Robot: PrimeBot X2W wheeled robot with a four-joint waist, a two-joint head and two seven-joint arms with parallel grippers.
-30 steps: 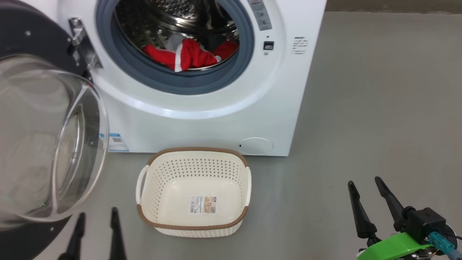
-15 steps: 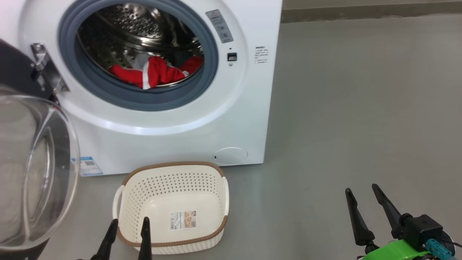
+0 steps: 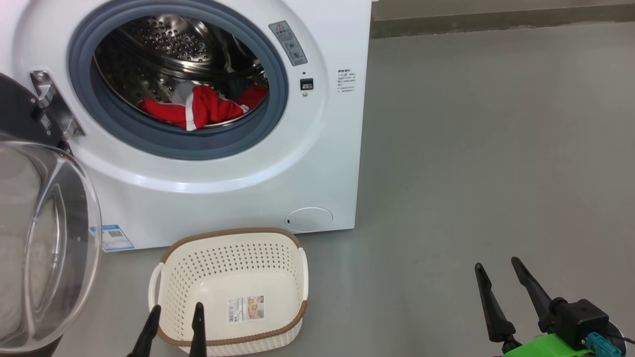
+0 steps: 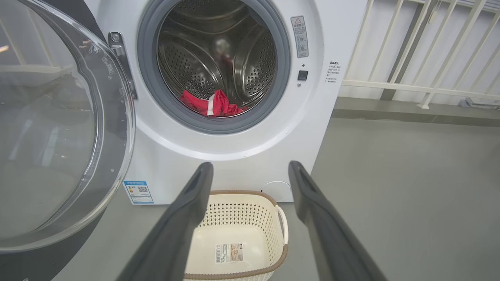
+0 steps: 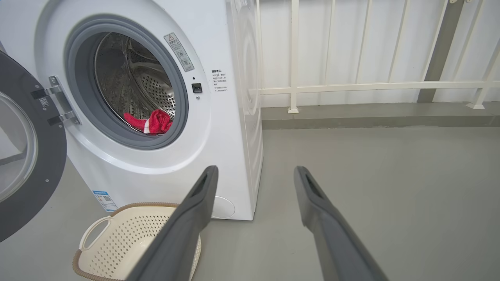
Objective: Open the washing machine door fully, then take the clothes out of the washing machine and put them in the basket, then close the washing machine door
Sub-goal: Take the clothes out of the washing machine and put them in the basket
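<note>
The right gripper has two long, tapered black fingers on a boxy black mount. Below sit a bright green plastic bracket and teal plug.

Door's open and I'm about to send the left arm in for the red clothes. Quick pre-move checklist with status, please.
1. Washing machine door swung wide, off the drum mouth: ok.
2. Clothes lying low at the drum's front, in plain sight: ok.
3. Basket on the floor before the washing machine, holding only its label: ok.
4. Left gripper open, empty: ok.
5. Right gripper open, empty, off to the side: ok.
6. More garments hidden deeper in the drum: cannot tell.
</note>
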